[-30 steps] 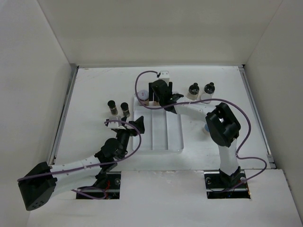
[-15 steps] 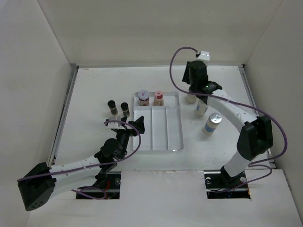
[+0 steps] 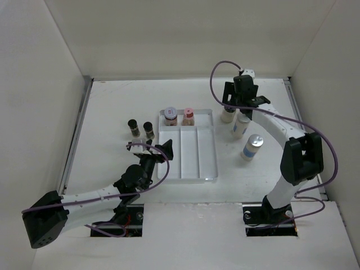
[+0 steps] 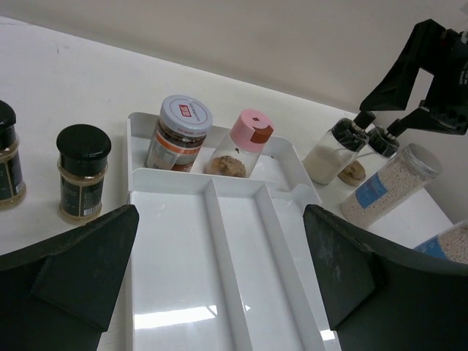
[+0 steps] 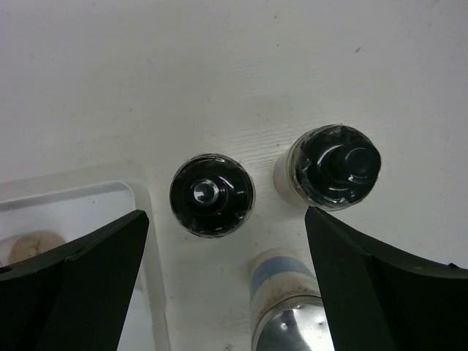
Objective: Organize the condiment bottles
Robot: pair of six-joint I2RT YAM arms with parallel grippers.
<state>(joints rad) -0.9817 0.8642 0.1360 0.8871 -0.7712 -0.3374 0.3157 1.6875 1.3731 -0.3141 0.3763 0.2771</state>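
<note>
Condiment bottles point(image 3: 227, 115): two stand in the far compartment of the clear divided tray point(image 4: 219, 292), and the rest are on the table point(image 3: 112, 101) on either side of it.
Already sorted: a red-labelled jar point(image 4: 178, 131) and a pink-capped bottle point(image 4: 241, 142) sit side by side, ahead of the left end effector point(image 3: 151, 151).
Right end effector point(image 3: 243, 103): its fingers are spread wide and hold nothing. We read it as hanging above the table to line up a pick.
Below it: two knob-capped bottles point(image 5: 212, 194) stand upright and slightly apart. The left one lies almost midway between the fingers, so we judge it the likelier target.
Nearer its wrist: a blue-labelled bottle point(image 5: 285, 307) stands close enough to crowd a descent. A silver-lidded bottle point(image 3: 252, 147) stands further back again.
Left end effector: open and empty, it is held well above the table at the tray's left side, probably to keep out of the way.
To its left: two dark jars point(image 4: 82, 172) wait on the table beside the tray.
Free space: the long tray compartments are unfilled, so there is room for what remains.
</note>
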